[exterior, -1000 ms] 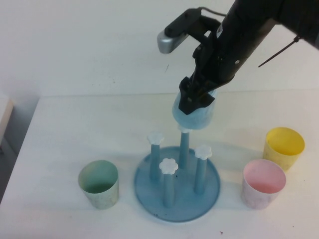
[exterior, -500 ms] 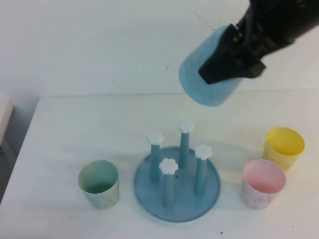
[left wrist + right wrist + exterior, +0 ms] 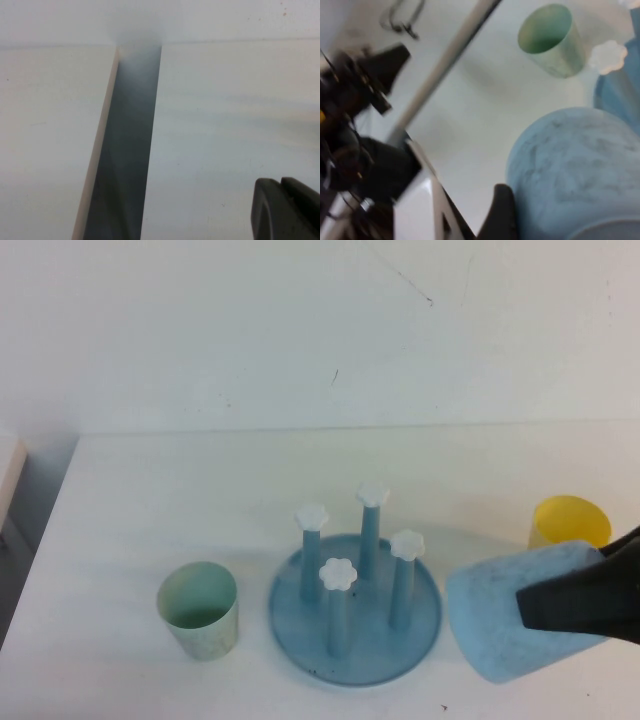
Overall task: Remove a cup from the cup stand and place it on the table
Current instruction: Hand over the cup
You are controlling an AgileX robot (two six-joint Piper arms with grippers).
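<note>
I've got the cup (image 3: 505, 625) gripped in the right end effector (image 3: 560, 605), airborne near the tabletop's (image 3: 150, 500) front right corner, beside the cup stand (image 3: 355, 615). Next: upright it, lower, release. Left end effector (image 3: 287, 210) closed, parked.

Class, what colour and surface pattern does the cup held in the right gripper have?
The cup in the right gripper is light blue with faint darker mottling, clearest in the right wrist view.
</note>
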